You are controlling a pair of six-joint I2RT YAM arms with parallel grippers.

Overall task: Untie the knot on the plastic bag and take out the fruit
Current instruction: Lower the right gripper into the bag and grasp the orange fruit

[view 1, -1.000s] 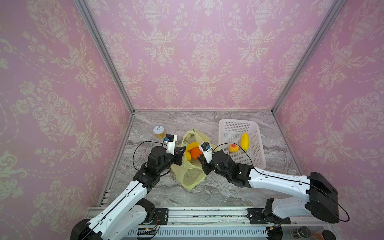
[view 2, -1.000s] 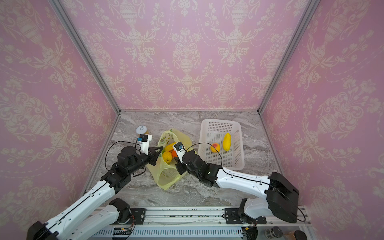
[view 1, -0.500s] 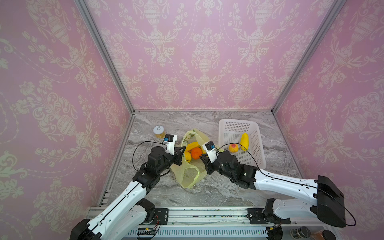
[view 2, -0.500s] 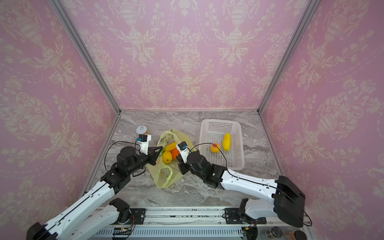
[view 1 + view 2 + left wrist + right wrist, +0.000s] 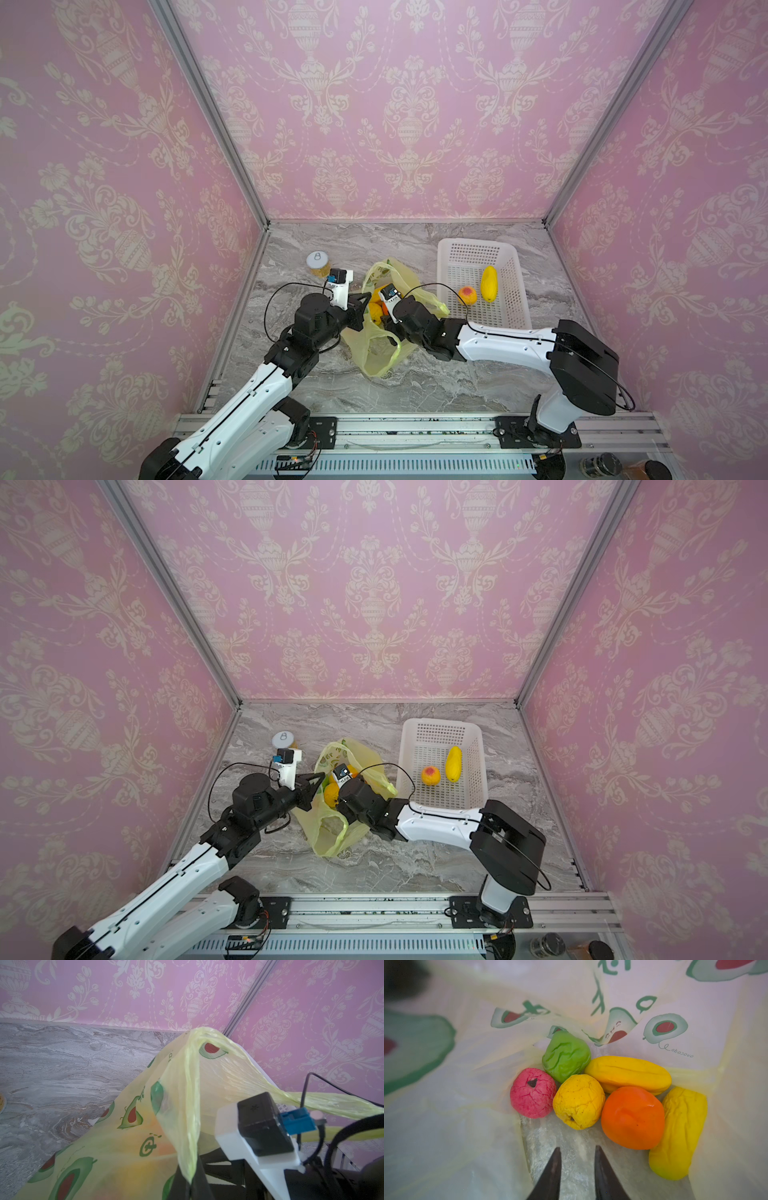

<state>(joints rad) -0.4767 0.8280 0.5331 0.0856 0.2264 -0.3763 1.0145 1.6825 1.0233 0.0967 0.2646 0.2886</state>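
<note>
The plastic bag (image 5: pixel 380 353) lies mid-table, thin yellow-green with avocado prints, its mouth held up. My left gripper (image 5: pixel 190 1185) is shut on a bunched strip of the bag's rim (image 5: pixel 187 1105); in a top view it sits at the bag's left edge (image 5: pixel 366 297). My right gripper (image 5: pixel 577 1149) is inside the bag, open, with only bag plastic between its fingers. Just ahead of it lie the fruit: a red knobbly one (image 5: pixel 532 1093), a green one (image 5: pixel 565 1055), a lemon (image 5: pixel 578 1101), an orange (image 5: pixel 632 1118) and two long yellow ones (image 5: pixel 628 1073). The knot is out of view.
A white perforated basket (image 5: pixel 515 266) stands right of the bag and holds a peach (image 5: pixel 468 296) and a long yellow fruit (image 5: pixel 488 284). A small yellow-filled jar with a white lid (image 5: pixel 318 264) stands behind my left gripper. Pink walls close in three sides.
My right gripper has moved left, deeper into the bag's mouth. The left gripper has kept its hold in the same place.
</note>
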